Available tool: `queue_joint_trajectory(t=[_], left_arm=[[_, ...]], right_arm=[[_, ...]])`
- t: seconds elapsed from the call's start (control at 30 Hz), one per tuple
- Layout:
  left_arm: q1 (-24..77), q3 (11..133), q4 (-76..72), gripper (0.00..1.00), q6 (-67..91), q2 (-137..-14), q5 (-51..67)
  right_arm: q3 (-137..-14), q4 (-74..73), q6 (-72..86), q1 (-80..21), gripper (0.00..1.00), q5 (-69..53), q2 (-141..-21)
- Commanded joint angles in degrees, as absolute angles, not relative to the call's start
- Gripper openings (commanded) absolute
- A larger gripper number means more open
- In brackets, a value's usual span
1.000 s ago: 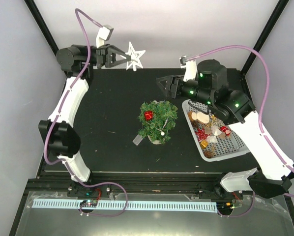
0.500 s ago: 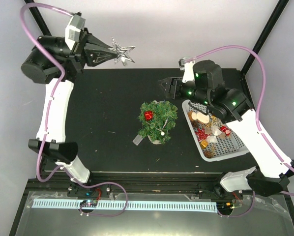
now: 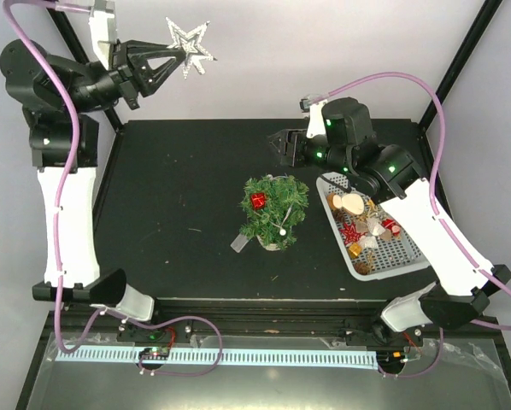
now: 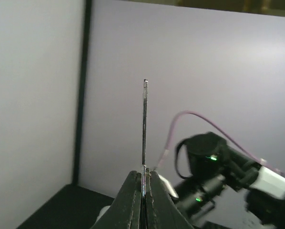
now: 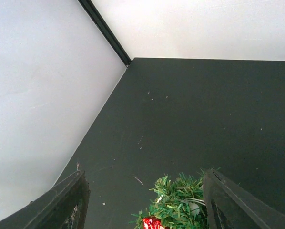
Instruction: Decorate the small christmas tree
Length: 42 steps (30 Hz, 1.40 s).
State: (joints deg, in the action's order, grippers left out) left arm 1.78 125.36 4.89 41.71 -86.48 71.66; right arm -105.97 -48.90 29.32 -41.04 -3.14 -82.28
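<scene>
top: overhead | wrists: close, forward | shared: small christmas tree (image 3: 274, 209)

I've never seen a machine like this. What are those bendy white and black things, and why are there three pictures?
They are two robot arms bolted to a black table. One picture looks down from above; the other two come from small cameras on each arm's wrist. In the middle stands the small christmas tree, already wearing a red ornament. Beside it sits a tray of decorations. The left gripper, raised high, pinches a silver star; its own camera sees the star edge-on. The right gripper is open and empty, near the tree.
</scene>
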Motion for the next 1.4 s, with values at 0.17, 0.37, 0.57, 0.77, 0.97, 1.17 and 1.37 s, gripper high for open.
queue_joint_trajectory(t=[0.17,0.37,0.57,0.77,0.97,1.17,1.37], left_arm=[[3.2,125.3,44.3,0.02,-3.8,-83.7,41.6],[15.0,121.1,51.4,0.02,-17.9,-83.0,37.9],[20.8,117.3,54.6,0.01,-23.3,-85.2,42.5],[22.4,110.0,49.3,0.02,-22.5,-84.0,48.5],[27.4,100.2,40.9,0.02,-21.6,-79.9,50.5],[30.6,90.2,24.9,0.02,-14.4,-76.5,50.3],[33.4,88.3,22.4,0.02,-15.3,-77.5,48.8]], right_arm=[[-107.7,-50.0,28.7,-40.9,0.66,0.5,-81.8],[-106.3,-52.6,28.5,-40.3,0.66,7.0,-80.2],[-101.3,-52.6,31.0,-38.8,0.66,10.7,-76.9],[-89.6,-47.6,36.1,-31.2,0.66,5.5,-68.0],[-81.7,-45.2,37.8,-24.4,0.65,0.1,-62.9],[-78.0,-44.5,37.7,-24.0,0.65,-1.5,-60.9],[-76.4,-45.2,37.3,-23.6,0.64,-2.0,-59.7]])
